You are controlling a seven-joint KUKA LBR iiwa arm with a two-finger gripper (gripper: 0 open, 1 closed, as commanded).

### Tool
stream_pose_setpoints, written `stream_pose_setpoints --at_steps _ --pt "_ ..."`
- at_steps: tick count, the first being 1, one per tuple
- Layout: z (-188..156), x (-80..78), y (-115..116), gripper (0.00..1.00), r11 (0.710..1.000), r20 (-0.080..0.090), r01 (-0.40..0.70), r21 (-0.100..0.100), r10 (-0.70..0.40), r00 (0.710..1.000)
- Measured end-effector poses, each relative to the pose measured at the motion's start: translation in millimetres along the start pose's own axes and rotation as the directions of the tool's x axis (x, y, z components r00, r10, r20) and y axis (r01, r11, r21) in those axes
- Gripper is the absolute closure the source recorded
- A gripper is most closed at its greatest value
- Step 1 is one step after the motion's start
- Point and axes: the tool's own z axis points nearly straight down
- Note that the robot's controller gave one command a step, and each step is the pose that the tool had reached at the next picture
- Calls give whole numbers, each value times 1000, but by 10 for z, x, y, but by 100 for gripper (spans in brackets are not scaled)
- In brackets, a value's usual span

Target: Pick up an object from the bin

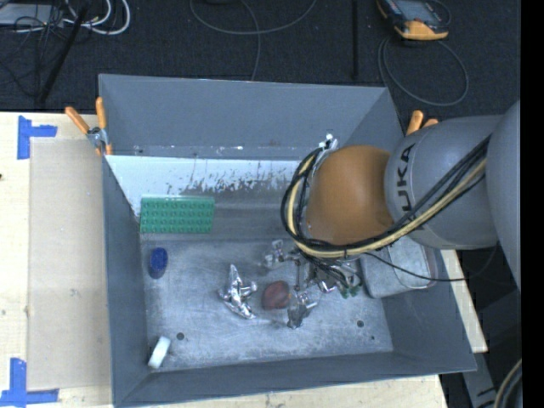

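The bin (127, 313) is matt grey sheet metal, its floor scuffed to a pale, rough-looking bloom, with dark streaks on the back wall above the green plate (176, 215), which looks like hard plastic covered in small studs. Below and right of that plate lies a crumpled silvery thing (238, 292) with a bright foil-like glint, and just beyond it a dull dark reddish-brown lump (276, 295). Further right of the plate, the arm's orange cover (344, 195) is smooth with a soft sheen, as is the grey shell (442, 194) behind it.
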Motion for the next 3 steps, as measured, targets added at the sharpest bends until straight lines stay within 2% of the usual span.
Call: stream_pose_setpoints --at_steps 1,2,3 --pt "317 -7 -121 0 1000 2 -29 -2 29 1000" --pt "306 -16 -116 0 1000 1 -28 -1 28 1000" --pt "280 -29 -116 100 1000 2 -28 -1 28 1000"
